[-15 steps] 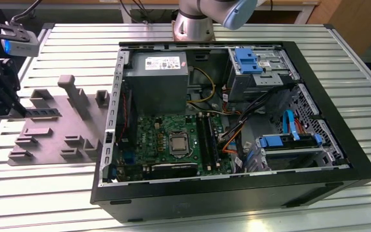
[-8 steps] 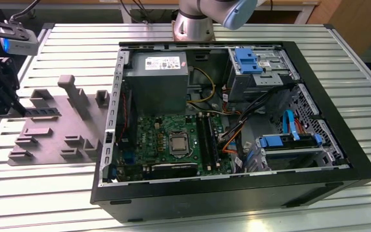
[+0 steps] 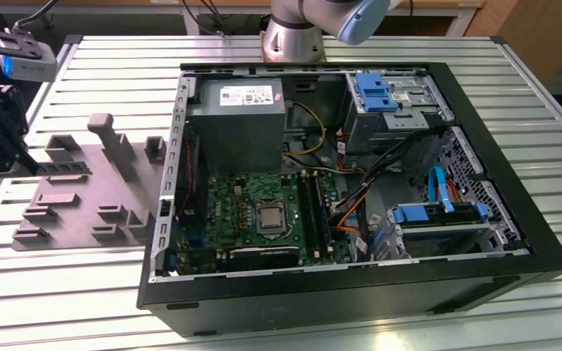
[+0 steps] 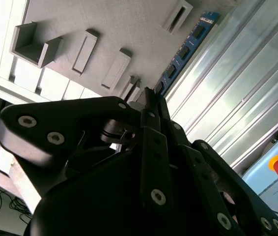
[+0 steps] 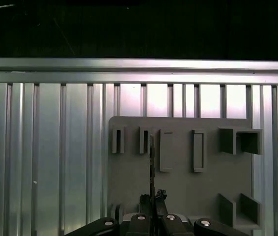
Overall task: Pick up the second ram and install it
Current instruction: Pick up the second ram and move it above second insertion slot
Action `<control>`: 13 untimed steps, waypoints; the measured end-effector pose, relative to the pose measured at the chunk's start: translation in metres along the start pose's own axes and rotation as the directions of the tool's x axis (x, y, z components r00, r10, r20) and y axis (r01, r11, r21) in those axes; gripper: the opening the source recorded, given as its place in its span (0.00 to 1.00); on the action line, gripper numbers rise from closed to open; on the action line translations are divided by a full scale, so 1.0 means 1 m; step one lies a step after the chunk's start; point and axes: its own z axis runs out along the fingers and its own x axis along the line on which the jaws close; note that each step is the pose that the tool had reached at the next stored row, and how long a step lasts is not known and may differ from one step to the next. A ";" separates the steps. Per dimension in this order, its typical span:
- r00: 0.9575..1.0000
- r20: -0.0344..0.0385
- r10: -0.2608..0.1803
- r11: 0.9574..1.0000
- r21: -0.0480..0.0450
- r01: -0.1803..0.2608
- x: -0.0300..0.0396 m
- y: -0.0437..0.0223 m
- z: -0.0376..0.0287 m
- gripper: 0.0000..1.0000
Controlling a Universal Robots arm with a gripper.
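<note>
Gripper [image 4: 149, 98] fingers are pinched shut on one end of the ram [image 4: 183, 51]. The ram is at the grey plate [image 3: 76, 212], on the exterior view's left, well apart from the computer [image 3: 359, 292]. It looks light, thin, stiff and easy to break. Holding its edges, not its chips, seems best.

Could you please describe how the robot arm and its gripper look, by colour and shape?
In the exterior view, the arm is a round silver-grey metal tube with a light blue cap on its joint. In the second wrist view, the gripper is matt black, built of flat jointed links fastened with small silver screws. A grey box is mounted above it.
</note>
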 end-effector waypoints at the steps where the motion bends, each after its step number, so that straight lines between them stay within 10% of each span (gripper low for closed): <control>1: 1.000 0.000 0.000 1.000 0.000 0.000 0.0000 0.0000 -0.0004 0.14; 13: 1.000 0.000 0.000 1.000 0.000 0.000 -0.0002 0.0001 -0.0057 0.14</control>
